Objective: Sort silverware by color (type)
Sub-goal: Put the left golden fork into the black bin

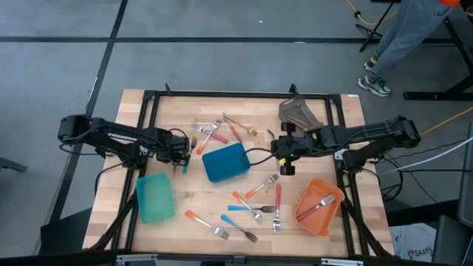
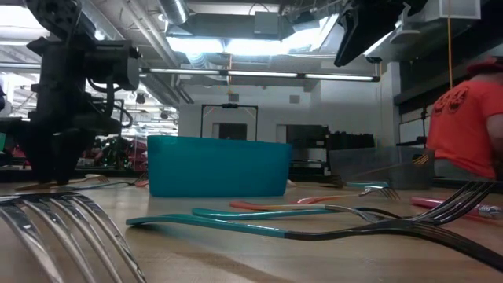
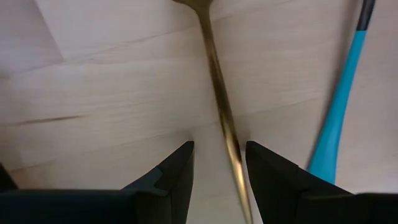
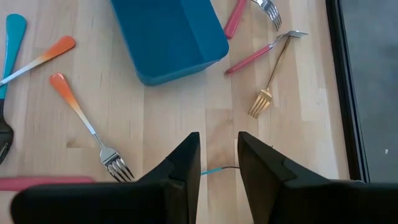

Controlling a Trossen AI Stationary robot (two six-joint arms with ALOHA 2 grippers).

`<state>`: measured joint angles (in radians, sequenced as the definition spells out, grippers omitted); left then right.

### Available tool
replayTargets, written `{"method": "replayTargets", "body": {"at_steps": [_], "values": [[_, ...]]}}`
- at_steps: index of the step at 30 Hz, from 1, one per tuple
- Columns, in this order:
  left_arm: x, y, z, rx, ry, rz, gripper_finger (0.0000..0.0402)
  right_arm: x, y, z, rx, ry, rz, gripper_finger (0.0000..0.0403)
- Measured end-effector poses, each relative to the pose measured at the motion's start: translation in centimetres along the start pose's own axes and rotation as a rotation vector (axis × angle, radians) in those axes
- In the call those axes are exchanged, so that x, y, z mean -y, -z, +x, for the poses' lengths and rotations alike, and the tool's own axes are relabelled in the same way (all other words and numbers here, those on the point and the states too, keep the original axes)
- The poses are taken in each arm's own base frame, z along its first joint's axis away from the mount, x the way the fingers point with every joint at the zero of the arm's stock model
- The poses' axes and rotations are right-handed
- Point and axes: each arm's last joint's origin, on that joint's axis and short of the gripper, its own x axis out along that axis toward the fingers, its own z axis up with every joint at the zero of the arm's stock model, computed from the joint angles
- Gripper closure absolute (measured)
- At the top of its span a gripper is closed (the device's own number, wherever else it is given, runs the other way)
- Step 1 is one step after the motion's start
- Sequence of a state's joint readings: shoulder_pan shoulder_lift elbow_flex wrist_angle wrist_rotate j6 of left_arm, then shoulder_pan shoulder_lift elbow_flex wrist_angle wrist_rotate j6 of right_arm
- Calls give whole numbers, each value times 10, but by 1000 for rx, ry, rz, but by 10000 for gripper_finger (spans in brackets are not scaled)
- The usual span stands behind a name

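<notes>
Jaws: left gripper [image 3: 219, 163] straddling gold fork [image 3: 219, 99], parted | right gripper [image 4: 218, 155] parted, empty | blue-handled utensil [image 3: 341, 106] beside

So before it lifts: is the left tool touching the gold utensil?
Cannot tell. The left wrist view shows the gold utensil running between the left tool fingers, open, but neither contact nor gap shows plainly.

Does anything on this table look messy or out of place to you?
Yes. Most silverware lies loose on the wooden table, pointing every way. Only the orange bin and grey bin hold silverware; the blue bin and teal bin look empty.
</notes>
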<state>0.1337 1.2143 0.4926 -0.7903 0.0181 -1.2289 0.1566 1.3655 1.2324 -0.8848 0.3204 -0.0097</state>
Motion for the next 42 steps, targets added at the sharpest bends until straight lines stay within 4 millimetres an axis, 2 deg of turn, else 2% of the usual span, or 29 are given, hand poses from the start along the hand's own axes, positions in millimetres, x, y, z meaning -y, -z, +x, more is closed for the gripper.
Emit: {"method": "replayTargets", "body": {"at_steps": [8,17,22,34,42], "values": [[1,-1,2,-3,-17,0,270,0,0,0,0,0,0,306],[0,0,3,0,-25,0,334,0,0,0,0,0,0,306],[1,0,3,1,-23,0,356,0,0,0,0,0,0,306],[1,-1,3,20,-27,13,363,0,0,0,0,0,1,306],[7,-2,-2,91,-23,106,363,0,0,0,1,0,1,306]]}}
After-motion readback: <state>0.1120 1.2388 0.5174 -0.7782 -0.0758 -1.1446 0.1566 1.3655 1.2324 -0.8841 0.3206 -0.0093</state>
